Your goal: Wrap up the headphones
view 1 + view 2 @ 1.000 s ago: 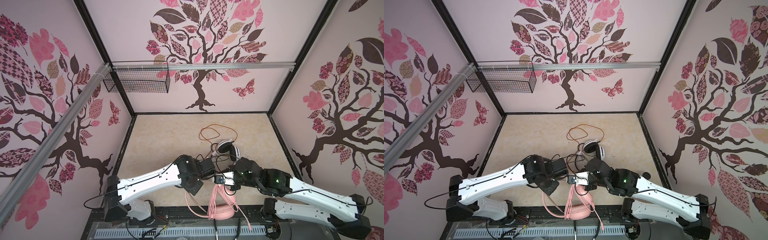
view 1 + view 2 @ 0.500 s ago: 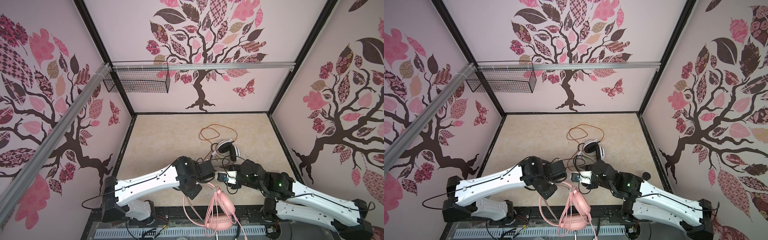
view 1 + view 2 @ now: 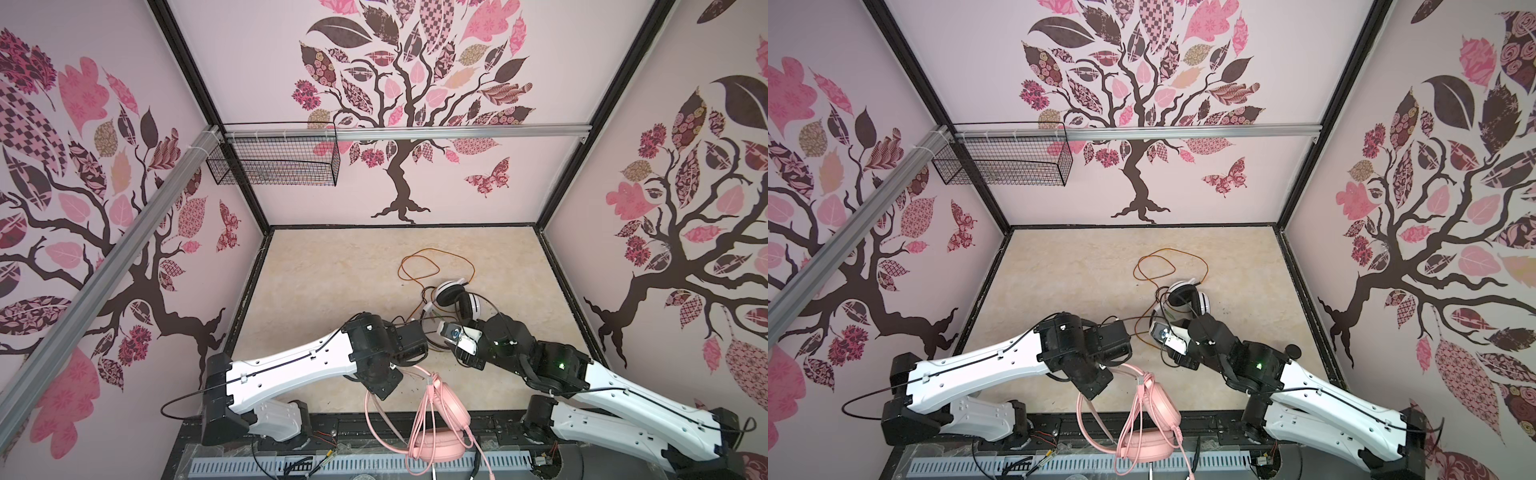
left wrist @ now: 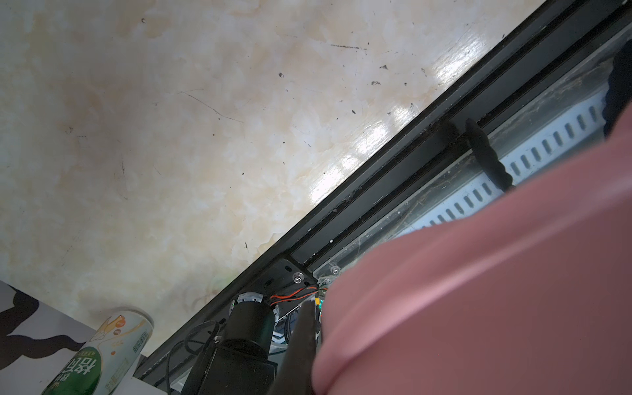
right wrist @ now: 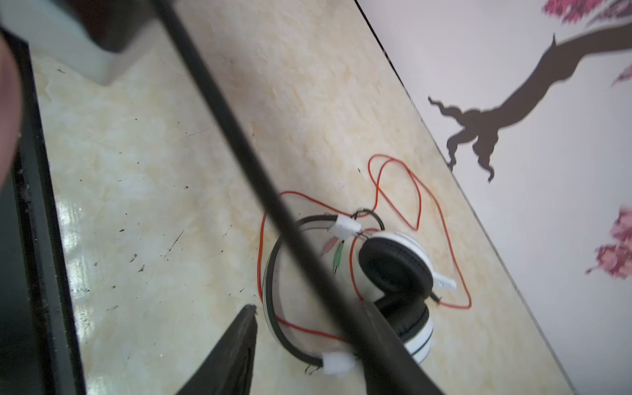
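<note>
The pale pink headphones dangle over the table's front edge with their pink cable looped beside them. My left gripper is shut on them; in the left wrist view the pink body covers one finger. In both top views that gripper is hidden under its own wrist. The white-and-black headphones lie on the table with their orange-red cable spread loose. My right gripper is open and holds nothing, hovering just in front of the white set.
A black wire basket hangs on the back wall below an aluminium rail. A black frame edge and a slotted cable duct run along the front. A green-and-white can stands at the table's left edge.
My right gripper opened, let go of the pink headphones and drew back toward the white set. The pink headphones swung lower and nearer the front edge, hanging from my left gripper.
</note>
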`<state>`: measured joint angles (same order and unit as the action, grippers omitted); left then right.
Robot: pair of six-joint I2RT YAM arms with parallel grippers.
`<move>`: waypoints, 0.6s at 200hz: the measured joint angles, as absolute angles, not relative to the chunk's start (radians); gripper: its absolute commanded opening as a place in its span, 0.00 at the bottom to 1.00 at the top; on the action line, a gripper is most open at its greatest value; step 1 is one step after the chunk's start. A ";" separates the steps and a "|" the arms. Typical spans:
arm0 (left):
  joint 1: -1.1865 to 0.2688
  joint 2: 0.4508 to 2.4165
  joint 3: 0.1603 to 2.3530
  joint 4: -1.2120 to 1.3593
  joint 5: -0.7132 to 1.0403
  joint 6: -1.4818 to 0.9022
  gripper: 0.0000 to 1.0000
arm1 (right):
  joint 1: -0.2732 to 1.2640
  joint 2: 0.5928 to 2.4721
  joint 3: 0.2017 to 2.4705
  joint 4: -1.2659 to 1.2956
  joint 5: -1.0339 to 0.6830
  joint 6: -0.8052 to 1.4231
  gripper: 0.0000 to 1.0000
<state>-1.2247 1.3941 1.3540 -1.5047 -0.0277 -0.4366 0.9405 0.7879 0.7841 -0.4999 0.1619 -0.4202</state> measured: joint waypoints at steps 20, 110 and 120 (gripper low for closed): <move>-1.225 1.423 1.354 -1.488 -0.041 -0.449 0.00 | 0.898 0.815 0.876 -0.559 0.123 -0.334 0.53; -1.099 1.535 1.353 -1.464 -0.046 -0.524 0.00 | 0.873 0.865 1.010 -0.774 0.064 0.075 0.54; -1.089 1.543 1.353 -1.460 -0.044 -0.524 0.00 | 0.872 0.874 1.010 -0.786 0.058 0.091 0.54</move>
<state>-1.0889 1.5433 1.3533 -1.4605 -0.0437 -0.5243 0.8719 0.8742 1.0103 -0.7860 0.0582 0.0910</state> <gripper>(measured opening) 0.071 0.535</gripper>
